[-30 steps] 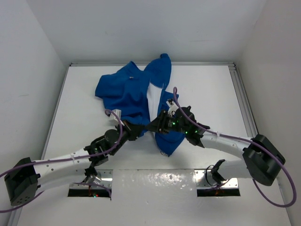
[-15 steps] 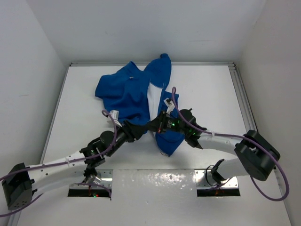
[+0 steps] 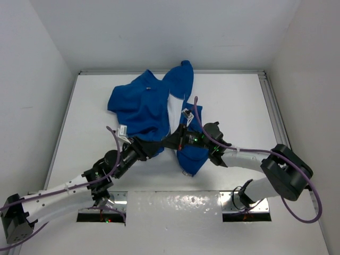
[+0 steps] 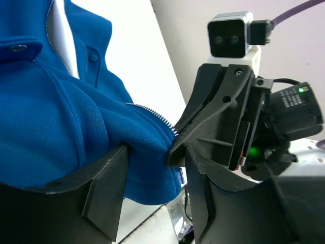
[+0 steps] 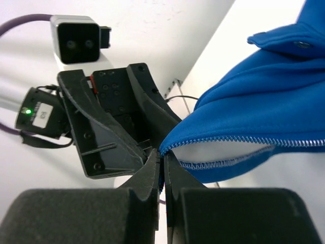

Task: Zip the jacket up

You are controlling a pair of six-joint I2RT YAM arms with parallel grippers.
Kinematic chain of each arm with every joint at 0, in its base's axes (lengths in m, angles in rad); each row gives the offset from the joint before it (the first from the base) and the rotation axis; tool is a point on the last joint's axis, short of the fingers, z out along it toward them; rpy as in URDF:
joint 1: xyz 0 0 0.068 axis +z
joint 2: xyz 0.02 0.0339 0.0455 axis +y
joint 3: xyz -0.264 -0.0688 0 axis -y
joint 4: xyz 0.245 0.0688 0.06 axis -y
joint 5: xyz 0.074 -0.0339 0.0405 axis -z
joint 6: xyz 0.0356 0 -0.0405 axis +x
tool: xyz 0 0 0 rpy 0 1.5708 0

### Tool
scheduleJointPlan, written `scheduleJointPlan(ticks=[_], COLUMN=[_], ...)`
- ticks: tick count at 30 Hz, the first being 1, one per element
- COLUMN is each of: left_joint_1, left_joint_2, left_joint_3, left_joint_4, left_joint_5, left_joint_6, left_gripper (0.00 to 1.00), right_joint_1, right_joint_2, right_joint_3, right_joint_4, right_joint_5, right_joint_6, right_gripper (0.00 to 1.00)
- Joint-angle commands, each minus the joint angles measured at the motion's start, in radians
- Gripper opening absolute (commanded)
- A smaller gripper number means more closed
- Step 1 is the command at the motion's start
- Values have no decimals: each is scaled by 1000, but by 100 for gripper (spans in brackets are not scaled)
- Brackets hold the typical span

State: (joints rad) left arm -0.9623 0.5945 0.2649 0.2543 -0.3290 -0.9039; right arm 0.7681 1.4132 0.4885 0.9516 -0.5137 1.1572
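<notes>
The royal-blue jacket [image 3: 141,106] lies crumpled on the white table, its front open and the pale lining showing. My right gripper [image 3: 174,141] is shut on the lower end of one zipper edge [image 5: 244,140], pinching blue fabric between its tips [image 5: 162,157]. My left gripper [image 3: 161,144] faces it tip to tip. Its jaws [image 4: 152,178] stand open around a fold of the jacket's [image 4: 61,117] front edge, beside the zipper teeth [image 4: 152,114]. The right gripper's black fingers [image 4: 213,117] press against that fold.
The white table [image 3: 239,101] is walled in on three sides, with a metal rail [image 3: 273,117] along its right edge. One sleeve [image 3: 183,71] reaches the back wall. Purple cables loop over both arms.
The left gripper has opened and risen slightly. The right gripper has closed on the jacket's zipper edge and moved slightly left.
</notes>
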Motion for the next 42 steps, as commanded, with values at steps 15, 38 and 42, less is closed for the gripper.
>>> scheduleJointPlan(ticks=[15, 38, 42], left_joint_1=[-3, -3, -3], left_joint_2=[-101, -19, -27], left_joint_3=[-15, 17, 17], left_joint_4=[-17, 85, 79], left_joint_5=[41, 108, 90], left_joint_6=[31, 102, 103], left_gripper=[43, 12, 0], right_joint_1=[-39, -41, -41], right_joint_2=[3, 50, 50], right_joint_3=[38, 36, 35], right_joint_4=[207, 253, 240], right_joint_5=[-51, -68, -68], right_joint_6=[127, 167, 165], right_gripper=[0, 0, 0])
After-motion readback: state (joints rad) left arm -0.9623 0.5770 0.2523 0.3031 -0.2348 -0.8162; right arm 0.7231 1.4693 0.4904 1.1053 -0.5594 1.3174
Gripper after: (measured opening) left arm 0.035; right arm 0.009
